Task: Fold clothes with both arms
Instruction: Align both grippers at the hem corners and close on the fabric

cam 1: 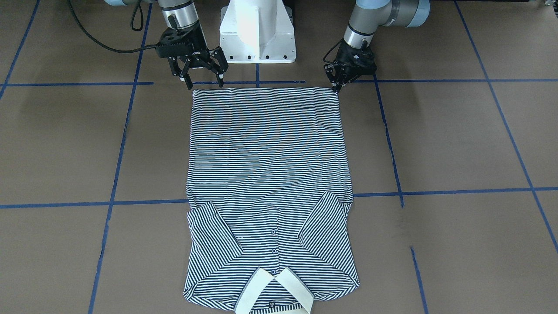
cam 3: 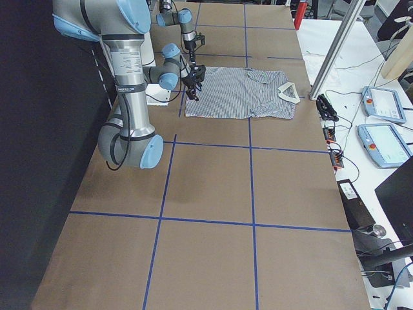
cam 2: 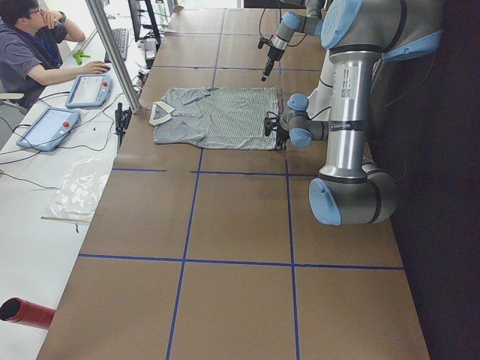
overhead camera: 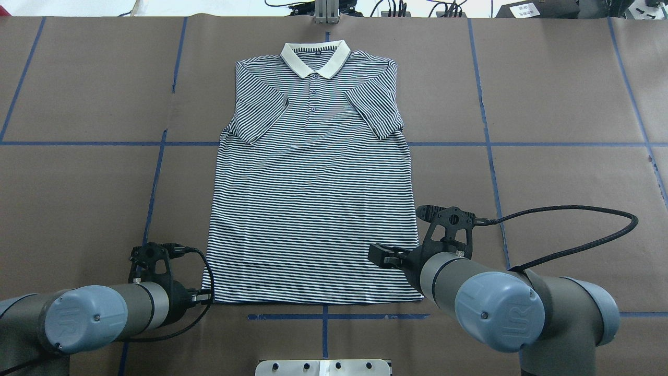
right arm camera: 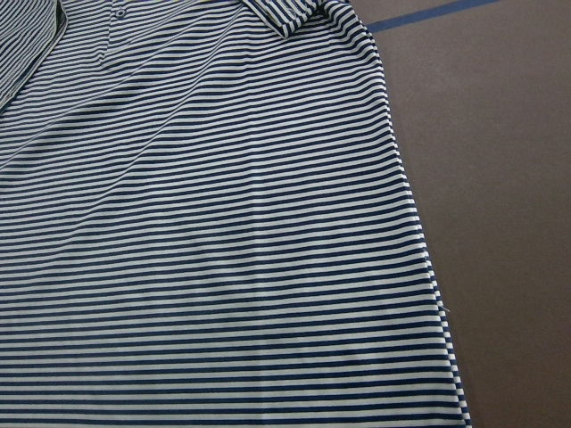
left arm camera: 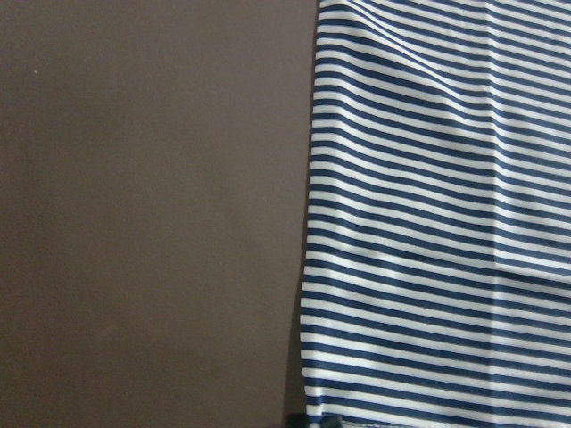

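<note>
Short-sleeved polo shirt with thin navy-and-white stripes (cam 1: 266,165) lies flat, front up, on the brown table marked with blue tape lines (cam 1: 457,139), its cream collar away from the robot. The black right gripper (cam 1: 205,83) hangs spread open above one hem corner. The black left gripper (cam 1: 336,87) seemingly touches the other corner; whether it pinches cloth cannot be told.

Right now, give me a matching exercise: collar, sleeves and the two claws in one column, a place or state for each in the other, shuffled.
1 collar
2 sleeves
3 right claw
4 left claw

A open, raised above a hem corner
B folded in over the front
C down at the other hem corner
D cream, at the end opposite the hem

Pairs: 1-D, 2-B, 3-A, 4-C
</note>
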`<state>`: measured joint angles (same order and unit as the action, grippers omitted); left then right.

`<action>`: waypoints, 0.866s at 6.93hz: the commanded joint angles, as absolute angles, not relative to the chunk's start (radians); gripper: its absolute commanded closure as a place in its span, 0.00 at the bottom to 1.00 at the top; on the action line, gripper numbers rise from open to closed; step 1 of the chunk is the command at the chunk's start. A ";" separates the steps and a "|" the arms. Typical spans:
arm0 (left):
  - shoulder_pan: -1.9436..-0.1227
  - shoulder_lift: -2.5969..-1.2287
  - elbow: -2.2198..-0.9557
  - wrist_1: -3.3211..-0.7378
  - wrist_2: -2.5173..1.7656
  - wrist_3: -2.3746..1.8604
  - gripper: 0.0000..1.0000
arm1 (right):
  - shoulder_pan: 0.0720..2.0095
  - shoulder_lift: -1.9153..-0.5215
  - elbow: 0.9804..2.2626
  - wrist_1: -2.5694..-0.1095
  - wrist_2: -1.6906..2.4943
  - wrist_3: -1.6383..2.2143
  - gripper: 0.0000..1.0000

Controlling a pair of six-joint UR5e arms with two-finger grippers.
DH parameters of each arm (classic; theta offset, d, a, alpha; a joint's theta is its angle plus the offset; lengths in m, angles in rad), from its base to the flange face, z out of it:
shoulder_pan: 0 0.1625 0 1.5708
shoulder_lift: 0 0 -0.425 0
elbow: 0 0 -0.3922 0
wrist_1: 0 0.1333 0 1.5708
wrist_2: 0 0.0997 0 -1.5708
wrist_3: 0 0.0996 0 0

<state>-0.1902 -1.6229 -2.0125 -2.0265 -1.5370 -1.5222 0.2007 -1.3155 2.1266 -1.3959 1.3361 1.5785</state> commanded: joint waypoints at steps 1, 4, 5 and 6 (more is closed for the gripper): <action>-0.189 -1.621 -2.016 -2.026 -1.537 -1.520 1.00 | 0.189 -1.316 2.120 -1.396 1.333 1.582 0.00; -0.189 -1.626 -2.072 -2.026 -1.537 -1.520 1.00 | 0.112 -1.328 2.019 -1.399 1.244 1.677 0.41; -0.189 -1.635 -2.072 -2.026 -1.537 -1.520 1.00 | 0.109 -1.362 2.022 -1.399 1.243 1.677 0.41; -0.189 -1.635 -2.071 -2.026 -1.539 -1.520 1.00 | 0.100 -1.377 2.020 -1.399 1.236 1.677 0.41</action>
<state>-0.1887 -1.6328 -2.0694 -2.0264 -1.5375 -1.5201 0.1079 -1.3579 2.0244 -1.3990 1.2420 1.6753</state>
